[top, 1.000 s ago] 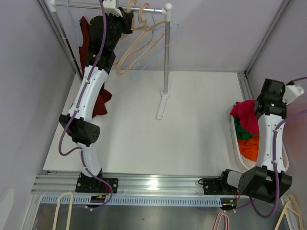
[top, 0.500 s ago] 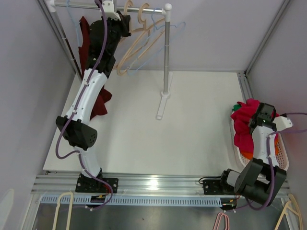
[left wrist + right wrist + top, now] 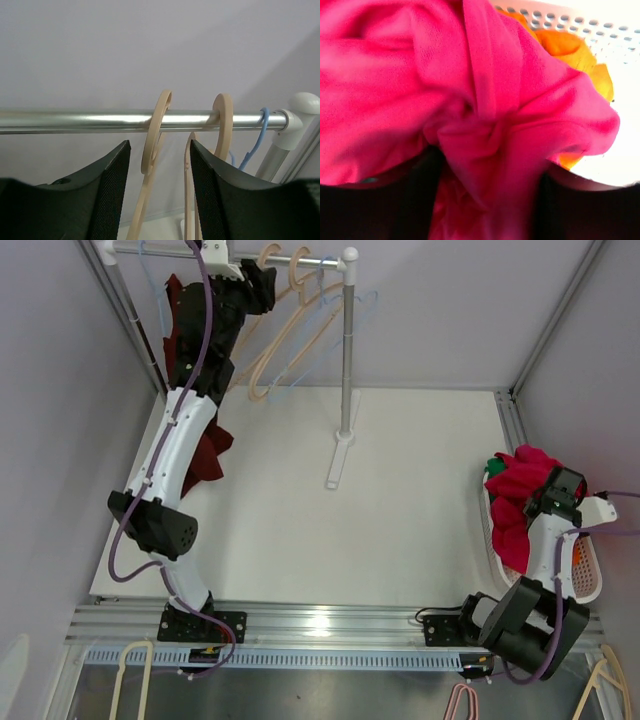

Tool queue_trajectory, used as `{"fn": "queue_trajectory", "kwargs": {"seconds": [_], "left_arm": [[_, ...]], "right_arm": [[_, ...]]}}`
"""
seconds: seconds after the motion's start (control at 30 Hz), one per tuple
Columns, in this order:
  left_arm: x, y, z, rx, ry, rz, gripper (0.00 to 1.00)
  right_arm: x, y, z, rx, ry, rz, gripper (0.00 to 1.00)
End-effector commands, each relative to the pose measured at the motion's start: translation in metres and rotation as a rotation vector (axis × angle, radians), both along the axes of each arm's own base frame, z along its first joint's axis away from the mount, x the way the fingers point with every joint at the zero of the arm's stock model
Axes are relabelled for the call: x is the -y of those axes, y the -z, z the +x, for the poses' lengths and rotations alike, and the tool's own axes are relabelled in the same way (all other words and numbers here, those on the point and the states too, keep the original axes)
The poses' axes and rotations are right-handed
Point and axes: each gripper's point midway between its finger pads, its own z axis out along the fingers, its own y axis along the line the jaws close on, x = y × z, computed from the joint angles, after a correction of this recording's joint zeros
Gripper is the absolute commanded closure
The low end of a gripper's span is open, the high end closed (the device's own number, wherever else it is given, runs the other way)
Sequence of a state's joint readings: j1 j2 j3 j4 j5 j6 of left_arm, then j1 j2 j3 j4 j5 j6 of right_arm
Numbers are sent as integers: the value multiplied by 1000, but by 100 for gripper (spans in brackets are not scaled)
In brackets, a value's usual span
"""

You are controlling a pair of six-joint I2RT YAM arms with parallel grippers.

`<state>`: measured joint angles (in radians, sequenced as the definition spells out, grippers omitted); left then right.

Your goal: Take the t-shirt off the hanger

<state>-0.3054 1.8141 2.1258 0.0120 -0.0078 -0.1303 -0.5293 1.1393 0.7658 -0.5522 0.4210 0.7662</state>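
Up at the metal rail (image 3: 90,121), my left gripper (image 3: 159,150) is open. The neck of a bare beige hanger (image 3: 150,145) stands between its fingers, touching neither. From above, that gripper (image 3: 262,285) sits just under the rail by the hanger hooks (image 3: 272,258). A pink t-shirt (image 3: 522,490) lies bunched on the white basket (image 3: 592,575) at the right. My right gripper (image 3: 553,495) is low over it. In the right wrist view the jaws (image 3: 487,200) stand apart, with pink cloth (image 3: 485,100) heaped between them.
A dark red garment (image 3: 208,455) hangs from the rail at the far left, behind my left arm. A second beige hanger (image 3: 222,117) and a blue one (image 3: 259,132) hang further right. The rack's post (image 3: 346,360) stands mid-table. Orange clothes (image 3: 572,47) show partly beneath the pink cloth in the basket.
Both grippers have opened. The left one let go of the beige hanger at the rail. The right arm came down with the pink t-shirt onto the basket and released it.
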Motion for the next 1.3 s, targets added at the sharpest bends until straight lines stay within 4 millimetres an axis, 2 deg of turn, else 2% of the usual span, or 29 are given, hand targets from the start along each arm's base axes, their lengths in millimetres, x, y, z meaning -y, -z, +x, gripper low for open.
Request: {"fn": "queue_trajectory", "kwargs": {"seconds": [0.0,0.03,0.07,0.2,0.27,0.37,0.4,0.5,0.53,0.6,0.73,0.8,0.87,0.93,0.97,1.03,1.07,1.1,1.23,1.27], "left_arm": [[-4,-59,-37,124,32,-24,44],[-6,-64,-41,132,32,-30,44],[-7,-69,-44,141,30,-33,44],[-12,-88,-60,180,26,-47,39],[-16,-93,-70,182,20,-42,32],[-23,-109,-86,214,10,-41,27],[-24,-110,-88,211,6,-40,26],[-29,-122,-103,233,2,-38,25],[-30,-124,-106,233,3,-41,24],[-34,-131,-117,244,4,-47,24],[-47,-136,-133,232,-37,-68,24],[-58,-141,-143,236,-75,-76,24],[-69,-137,-143,221,-132,-71,22],[-78,-138,-148,224,-180,-55,20],[-85,-135,-146,209,-218,-53,20],[-96,-127,-140,179,-287,-47,20],[-103,-122,-136,159,-328,-46,20],[-114,-115,-131,133,-393,-39,20],[-136,-84,-105,28,-491,-36,21],[-144,-73,-94,-1,-509,-46,21]], "right_arm": [[9,-60,10,95,-3,-149,33],[9,-68,10,97,-1,-164,32],[11,-82,13,116,-1,-191,26],[13,-113,16,124,0,-251,26],[12,-125,17,130,0,-273,26],[10,-151,21,149,-5,-326,25],[11,-165,21,168,5,-343,25],[8,-179,23,176,-8,-349,25],[5,-189,25,197,-19,-356,25],[1,-194,27,206,-27,-354,16],[-11,-207,34,240,-64,-358,15],[-26,-213,43,269,-124,-333,15],[-42,-223,55,307,-201,-315,15],[-76,-231,79,334,-405,-287,14],[-85,-247,84,367,-445,-285,14],[-117,-251,103,369,-633,-252,14],[-125,-254,104,367,-665,-245,14],[-142,-265,110,378,-748,-262,13],[-177,-286,111,421,-869,-295,9],[-179,-290,111,431,-877,-299,9]]}}
